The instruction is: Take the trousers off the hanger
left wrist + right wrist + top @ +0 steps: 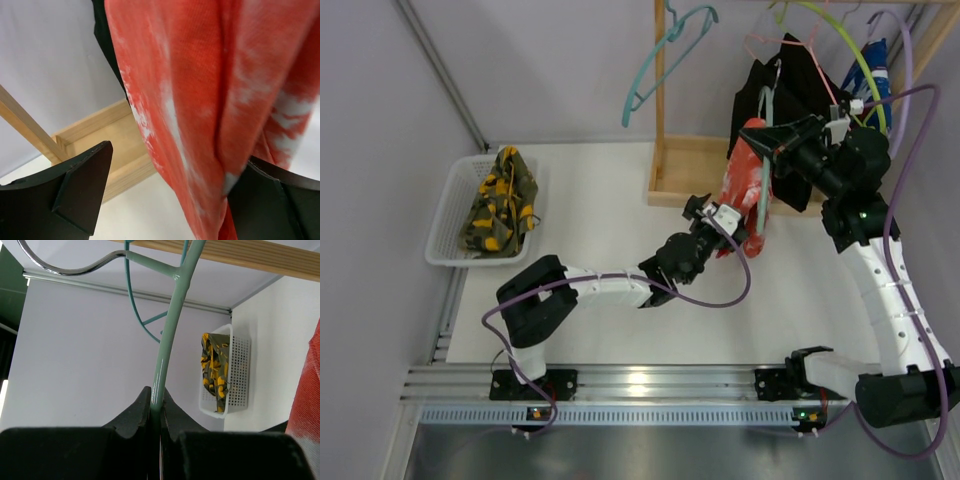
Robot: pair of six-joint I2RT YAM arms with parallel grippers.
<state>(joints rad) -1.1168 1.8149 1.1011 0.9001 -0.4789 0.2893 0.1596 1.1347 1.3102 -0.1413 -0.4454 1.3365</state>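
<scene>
In the white basket (448, 215), camouflage trousers (503, 200) lie.

We see a white table (610, 220). On it sit a white basket (447, 215) at the frame's left and a wooden rack base (670, 190) at upper centre.

Trousers, three pairs: red-orange trousers (200, 100) between the wide-spread fingers of the left pincer (178, 155); black trousers (790, 90) just behind the right pincer (155, 392); camouflage trousers (502, 200) well off to the left of both. Hangers, four sure: pale green hanger (172, 330) clamped in the right pincer; teal hanger (672, 42), pink hanger (765, 47) and yellow-green hanger (850, 45) above it. A lilac loop may be a fifth, cannot tell. Basket (445, 205), one. Wooden rack (685, 165), one.
</scene>
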